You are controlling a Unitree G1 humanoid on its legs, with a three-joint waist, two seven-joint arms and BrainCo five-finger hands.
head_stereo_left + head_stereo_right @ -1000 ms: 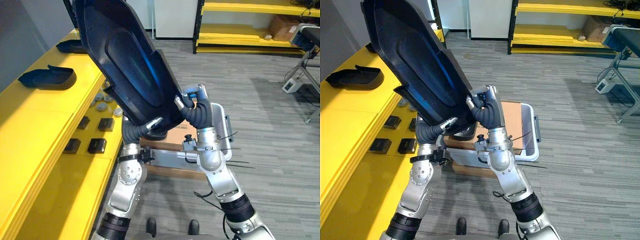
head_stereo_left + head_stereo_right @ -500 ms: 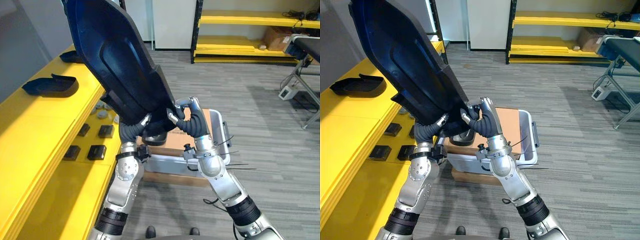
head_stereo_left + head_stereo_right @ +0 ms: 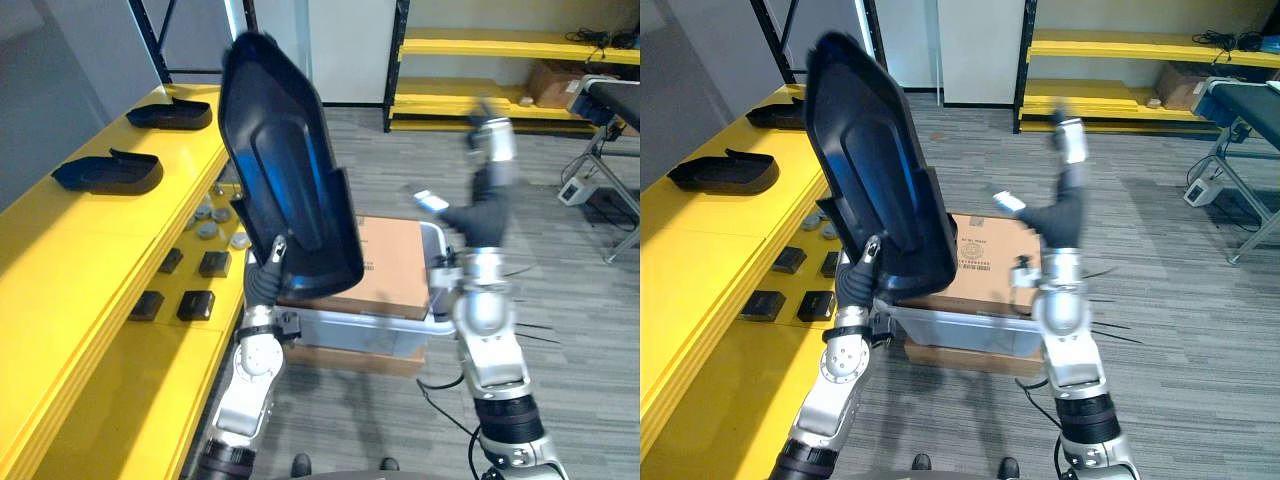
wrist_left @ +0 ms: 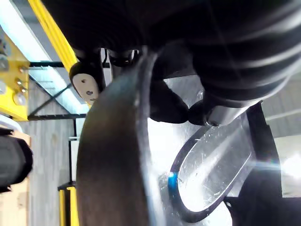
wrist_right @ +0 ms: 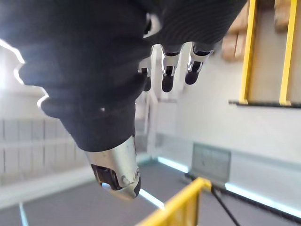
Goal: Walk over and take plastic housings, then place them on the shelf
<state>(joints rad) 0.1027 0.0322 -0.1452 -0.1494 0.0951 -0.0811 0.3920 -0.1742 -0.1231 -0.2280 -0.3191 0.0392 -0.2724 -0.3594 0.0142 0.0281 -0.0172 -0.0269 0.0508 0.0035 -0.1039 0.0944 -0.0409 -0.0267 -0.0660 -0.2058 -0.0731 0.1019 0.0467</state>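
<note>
A large dark plastic housing (image 3: pixel 285 190) stands nearly upright over the edge of the yellow shelf (image 3: pixel 90 260), hollow side facing me. My left hand (image 3: pixel 268 275) is shut on its lower rim from below. The left wrist view has the housing's rim (image 4: pixel 117 141) running through the curled fingers (image 4: pixel 207 113). My right hand (image 3: pixel 485 195) is raised well to the right of the housing, apart from it and open. Its fingers (image 5: pixel 169 70) are straight and hold nothing.
Two smaller dark housings (image 3: pixel 108 172) (image 3: pixel 170 113) lie on the yellow shelf, with small black blocks (image 3: pixel 195 303) and grey round parts (image 3: pixel 205 215) on a lower level. A cardboard box (image 3: pixel 390 255) sits on a grey crate (image 3: pixel 360 330) straight ahead. Yellow racks (image 3: pixel 480 45) stand at the back.
My right hand has let go of the housing, opened and swung up to the right. The left hand now holds it alone, and it stands more upright.
</note>
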